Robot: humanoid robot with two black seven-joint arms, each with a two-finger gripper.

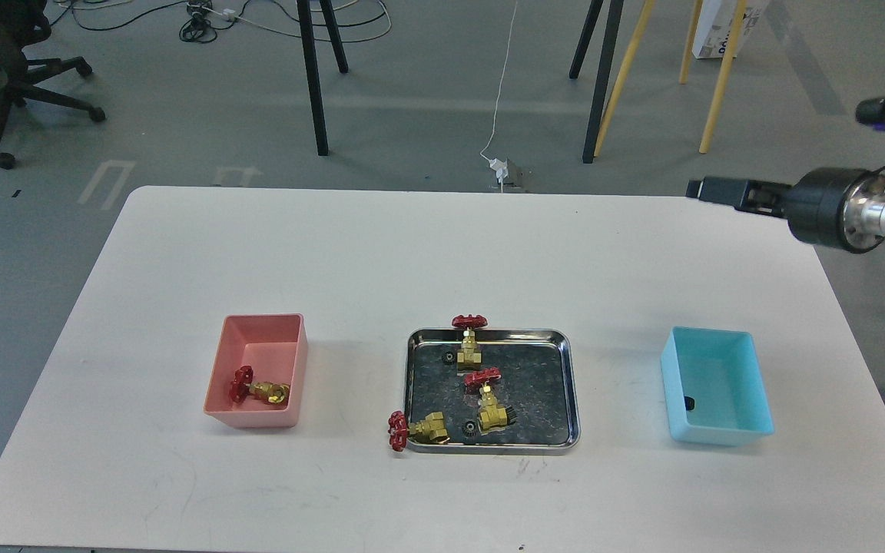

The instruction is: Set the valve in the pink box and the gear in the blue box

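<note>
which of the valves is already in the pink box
The valve lying on its side in the pink box, handwheel to the left. The other three valves sit in or on the edge of the steel tray at mid-table.

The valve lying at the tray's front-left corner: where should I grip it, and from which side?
Probably the brass body, from straight above. This valve lies on its side over the steel tray rim, its red handwheel hanging out to the left. The body is the bulkiest exposed part; set the jaws across it, clear of the small gear beside it.
</note>
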